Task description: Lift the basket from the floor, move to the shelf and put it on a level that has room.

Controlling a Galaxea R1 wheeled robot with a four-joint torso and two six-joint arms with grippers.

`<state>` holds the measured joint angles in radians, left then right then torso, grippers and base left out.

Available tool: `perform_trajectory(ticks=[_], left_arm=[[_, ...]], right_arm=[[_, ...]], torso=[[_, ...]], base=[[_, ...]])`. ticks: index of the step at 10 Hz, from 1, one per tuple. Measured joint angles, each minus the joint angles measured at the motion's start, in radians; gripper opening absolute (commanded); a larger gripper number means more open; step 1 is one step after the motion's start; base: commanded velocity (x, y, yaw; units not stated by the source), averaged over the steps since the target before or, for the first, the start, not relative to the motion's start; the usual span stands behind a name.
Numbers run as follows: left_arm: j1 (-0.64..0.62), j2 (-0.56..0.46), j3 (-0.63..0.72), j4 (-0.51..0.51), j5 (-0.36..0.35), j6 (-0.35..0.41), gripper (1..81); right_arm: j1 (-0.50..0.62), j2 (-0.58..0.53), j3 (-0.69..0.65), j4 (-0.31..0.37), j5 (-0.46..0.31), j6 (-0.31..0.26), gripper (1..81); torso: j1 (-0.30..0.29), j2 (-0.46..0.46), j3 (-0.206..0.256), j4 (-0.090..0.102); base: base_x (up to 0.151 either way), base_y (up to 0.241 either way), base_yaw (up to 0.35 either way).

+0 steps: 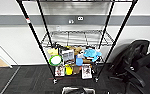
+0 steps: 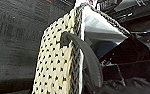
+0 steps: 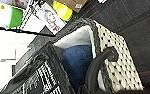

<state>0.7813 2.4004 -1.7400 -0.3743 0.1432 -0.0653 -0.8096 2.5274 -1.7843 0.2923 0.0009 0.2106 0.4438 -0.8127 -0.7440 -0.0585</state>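
The tan woven basket (image 1: 77, 90) shows at the bottom edge of the head view, straight in front of the shelf (image 1: 76, 42), a tall black wire rack. Up close, the basket's wall (image 2: 54, 62) has a dark handle (image 2: 91, 60) arching down to my left gripper (image 2: 97, 87). On the other side the basket (image 3: 116, 60) has a second handle (image 3: 98, 65) running to my right gripper (image 3: 91, 88). Inside lie a blue item (image 3: 76, 62) and a black bag (image 3: 41, 75). The level (image 1: 77, 38), the wire tier second from the top, is bare.
The lower tiers hold a green-rimmed plate (image 1: 55, 60), a blue bundle (image 1: 91, 53), pictures and a yellow cup (image 1: 68, 69). A black office chair (image 1: 137, 62) stands to the right of the rack. Dark carpet (image 1: 28, 80) lies between me and the rack, with a white wall behind.
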Motion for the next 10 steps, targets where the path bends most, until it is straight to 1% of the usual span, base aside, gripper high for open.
perform_trajectory(ticks=[2,4,5,6,7,10], left_arm=[[0.020,-0.049,0.086,0.000,-0.049,0.001,1.0],[0.046,-0.099,0.180,-0.001,-0.130,0.007,1.0],[0.066,-0.124,0.212,-0.003,-0.169,0.008,1.0],[0.087,-0.141,0.222,-0.004,-0.188,0.008,1.0],[0.099,-0.143,0.222,-0.005,-0.197,0.008,1.0],[0.098,-0.131,0.222,-0.005,-0.213,0.009,1.0]], right_arm=[[-0.016,-0.044,0.063,0.000,0.008,0.000,1.0],[-0.030,-0.082,0.118,0.000,0.034,0.000,1.0],[-0.030,-0.094,0.143,0.000,0.045,0.000,1.0],[-0.029,-0.094,0.156,0.000,0.050,-0.001,1.0],[-0.026,-0.089,0.164,-0.004,0.044,0.000,1.0],[-0.029,-0.088,0.166,-0.005,0.043,0.000,1.0]], torso=[[-0.046,0.071,0.000,0.000],[-0.092,0.140,0.000,0.000],[-0.113,0.173,0.003,0.000],[-0.134,0.206,0.016,0.000],[-0.153,0.235,0.042,0.000],[-0.213,0.327,0.138,0.000]], base=[[0.000,0.000,0.000],[0.000,0.000,0.000],[0.000,0.000,0.000],[0.000,0.000,0.000],[0.000,0.000,0.000],[0.000,0.000,0.000]])
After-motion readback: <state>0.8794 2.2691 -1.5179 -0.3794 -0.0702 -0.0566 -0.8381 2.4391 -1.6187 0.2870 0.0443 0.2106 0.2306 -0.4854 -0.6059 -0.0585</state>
